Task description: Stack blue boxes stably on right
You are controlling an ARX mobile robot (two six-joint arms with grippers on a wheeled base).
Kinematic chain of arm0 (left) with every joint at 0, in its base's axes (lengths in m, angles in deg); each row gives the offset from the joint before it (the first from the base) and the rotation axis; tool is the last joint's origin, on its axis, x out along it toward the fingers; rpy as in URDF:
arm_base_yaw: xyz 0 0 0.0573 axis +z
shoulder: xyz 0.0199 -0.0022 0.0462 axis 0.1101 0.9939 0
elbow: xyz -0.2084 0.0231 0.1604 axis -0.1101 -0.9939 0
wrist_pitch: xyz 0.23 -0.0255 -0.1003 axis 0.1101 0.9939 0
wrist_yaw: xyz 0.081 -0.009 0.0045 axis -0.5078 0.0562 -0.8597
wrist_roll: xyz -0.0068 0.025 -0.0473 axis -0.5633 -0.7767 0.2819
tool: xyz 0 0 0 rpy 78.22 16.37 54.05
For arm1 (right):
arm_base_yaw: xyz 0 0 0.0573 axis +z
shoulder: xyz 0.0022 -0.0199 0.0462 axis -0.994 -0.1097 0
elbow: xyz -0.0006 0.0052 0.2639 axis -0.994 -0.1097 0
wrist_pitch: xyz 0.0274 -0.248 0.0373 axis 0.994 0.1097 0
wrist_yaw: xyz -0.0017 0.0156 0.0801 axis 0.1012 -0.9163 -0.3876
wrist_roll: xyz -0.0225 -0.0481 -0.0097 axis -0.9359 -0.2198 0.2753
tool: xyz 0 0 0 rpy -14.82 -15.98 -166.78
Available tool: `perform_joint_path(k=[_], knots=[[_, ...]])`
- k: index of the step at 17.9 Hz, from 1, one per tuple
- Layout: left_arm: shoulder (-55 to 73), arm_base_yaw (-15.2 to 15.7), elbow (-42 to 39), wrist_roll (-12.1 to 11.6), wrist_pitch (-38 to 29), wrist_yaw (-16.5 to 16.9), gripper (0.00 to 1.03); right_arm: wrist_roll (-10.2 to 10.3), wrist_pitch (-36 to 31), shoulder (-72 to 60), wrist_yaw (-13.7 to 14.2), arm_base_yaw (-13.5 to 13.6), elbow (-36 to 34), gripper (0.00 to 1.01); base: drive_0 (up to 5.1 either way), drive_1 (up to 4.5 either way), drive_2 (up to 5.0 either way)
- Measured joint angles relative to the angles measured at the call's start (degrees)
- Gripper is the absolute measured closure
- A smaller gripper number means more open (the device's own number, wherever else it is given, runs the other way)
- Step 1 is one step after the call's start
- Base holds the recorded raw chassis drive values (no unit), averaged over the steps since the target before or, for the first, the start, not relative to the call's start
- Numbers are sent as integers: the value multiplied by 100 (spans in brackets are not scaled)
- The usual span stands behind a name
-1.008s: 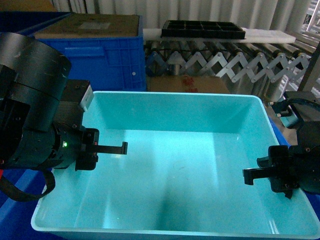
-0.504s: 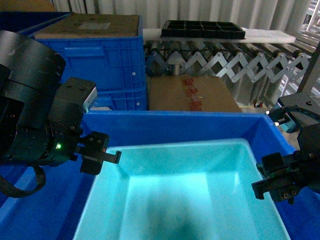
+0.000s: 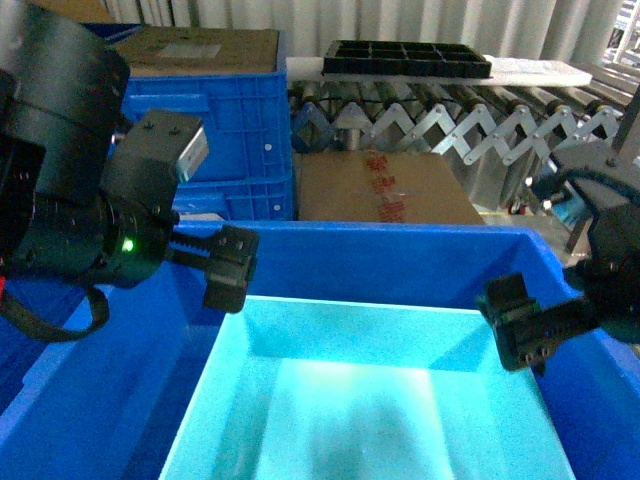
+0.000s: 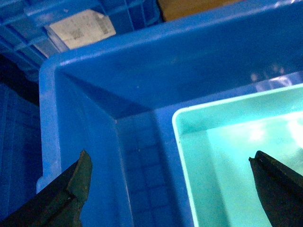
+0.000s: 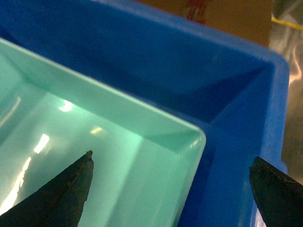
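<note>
Turquoise bin [image 3: 370, 400], smooth-walled, sits inside the dark blue crate [image 3: 400, 250], its rim lower than the crate's rim and its far wall near the crate's far wall. At the bin's far-left corner the left gripper [image 3: 228, 268] hangs above the gap between bin and crate; the left wrist view shows its two dark fingers [image 4: 66, 189] spread wide, one over the crate's left wall and one over the bin's interior, with nothing held between them. At the bin's far-right corner the right gripper [image 3: 520, 322] is likewise spread, its fingers [image 5: 71, 184] straddling the bin's rounded corner, one above the bin's floor and the other above the crate's wall, grasping nothing. Beyond the bin, behind the crate, stand a cardboard box [image 3: 385, 185], a second ribbed blue crate [image 3: 225, 120], and a roller conveyor [image 3: 450, 115] carrying a black tray [image 3: 405, 58].
</note>
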Motion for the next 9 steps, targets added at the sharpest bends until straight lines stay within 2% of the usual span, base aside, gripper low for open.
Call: perform_joint_path(k=[2, 4, 6, 8, 9], knots=[[-343, 44, 212, 96, 107, 208, 5, 149, 15, 372, -208, -48, 232, 3, 0, 0, 0], [-984, 162, 306, 140, 289, 407, 5, 358, 138, 1019, -402, -212, 420, 3, 0, 0, 0], [-1792, 396, 190, 164, 542, 546, 5, 535, 391, 1821, -640, -551, 431, 3, 0, 0, 0], [-2806, 704, 50, 164, 804, 566, 5, 546, 966, 2918, -907, -962, 378, 3, 0, 0, 0], [-3331, 791, 50, 162, 968, 503, 5, 544, 1421, 3552, -1062, -1255, 378, 3, 0, 0, 0]])
